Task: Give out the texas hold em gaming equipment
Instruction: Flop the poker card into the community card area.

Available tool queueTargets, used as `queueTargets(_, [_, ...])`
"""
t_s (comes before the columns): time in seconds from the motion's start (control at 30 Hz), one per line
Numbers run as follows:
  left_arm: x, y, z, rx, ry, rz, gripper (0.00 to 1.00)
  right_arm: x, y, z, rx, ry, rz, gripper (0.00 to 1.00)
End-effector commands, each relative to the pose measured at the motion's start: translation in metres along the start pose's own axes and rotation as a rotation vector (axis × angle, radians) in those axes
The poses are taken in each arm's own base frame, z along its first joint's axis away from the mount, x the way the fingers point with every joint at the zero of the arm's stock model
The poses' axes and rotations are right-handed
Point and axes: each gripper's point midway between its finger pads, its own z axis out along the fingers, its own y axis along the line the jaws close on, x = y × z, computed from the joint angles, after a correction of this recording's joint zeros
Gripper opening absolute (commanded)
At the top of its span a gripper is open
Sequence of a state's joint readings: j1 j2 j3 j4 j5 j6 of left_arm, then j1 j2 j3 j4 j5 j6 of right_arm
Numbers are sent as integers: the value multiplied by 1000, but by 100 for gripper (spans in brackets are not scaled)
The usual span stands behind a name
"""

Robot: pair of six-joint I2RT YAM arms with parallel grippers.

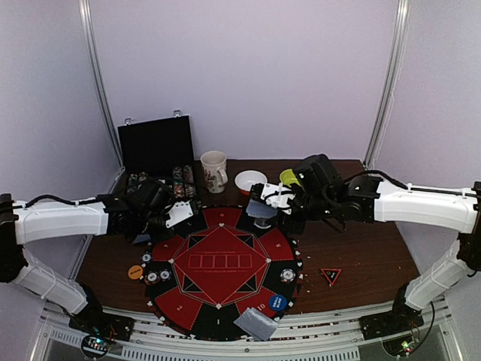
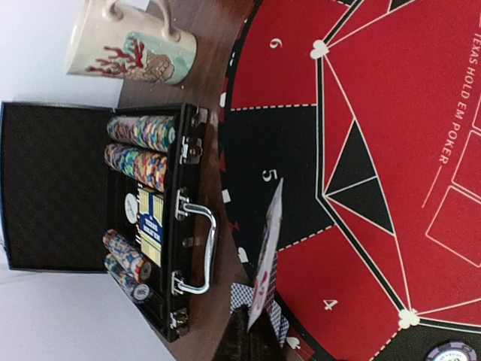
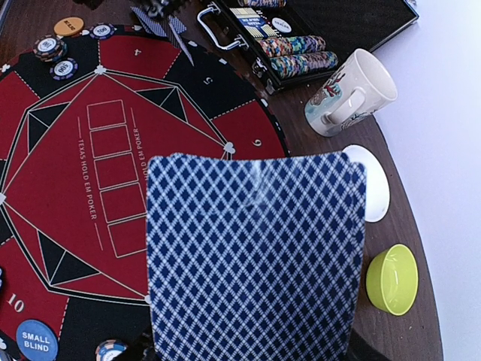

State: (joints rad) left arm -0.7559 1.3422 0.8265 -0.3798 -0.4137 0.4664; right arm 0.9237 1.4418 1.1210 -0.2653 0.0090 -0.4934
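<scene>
Top external view: the step in hand, as judged, is dealing cards to the seats. The left jaws are clamped on a single playing card (image 1: 179, 213), held on edge over the far-left rim of the round red-and-black poker mat (image 1: 222, 259). In the left wrist view the card hangs above the black segment numbered 5. The right jaws are clamped on a thin fan of blue diamond-backed cards (image 3: 255, 256), held over the mat's far edge near segment 6. Your next move calls for tilting the single card flat, lowering it inside 1 segment, and only then parting the jaws, so it does not slide off the mat.

Lying out:
- small striped round poker chips (image 1: 154, 277) on the near-left segments
- 1 further chip (image 1: 287, 274) on the near right
- an orange marker disc (image 1: 135, 272) on the brown wooden worktop (image 1: 361, 256), just beside the mat
- a blue "small blind" disc (image 1: 277, 302) on the near-right rim
- a red-black triangle marker (image 1: 331, 275) on the worktop, right of the mat
- a small pile of cards (image 1: 255, 323) at the mat's near edge

Containers: the open black hinged case (image 1: 155, 147) holds rows of striped chips (image 2: 139, 147). The cream mug with a red coral print (image 3: 353, 94), the white bowl (image 3: 372, 184) and the yellow-green bowl (image 3: 391, 278) show nothing inside.
</scene>
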Motion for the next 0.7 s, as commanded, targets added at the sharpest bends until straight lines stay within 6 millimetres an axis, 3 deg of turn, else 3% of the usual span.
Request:
queueTargets(0.0, [-19,7,6,-165,-18,186,0,-7,-4,-7,6,-41,20,56])
queueTargets(0.17, [3,-74,23,33,6,411,0,-7,-5,-11,14,-42,21,56])
queueTargets(0.3, [17,-117,28,229,56,421,0,-8,-6,-13,15,-46,22,56])
queueTargets(0.5, [27,-157,26,438,98,381,0,-8,-7,-14,18,-44,18,56])
queueTargets(0.67, [28,-163,27,465,107,361,0,-6,-6,-13,15,-36,14,56])
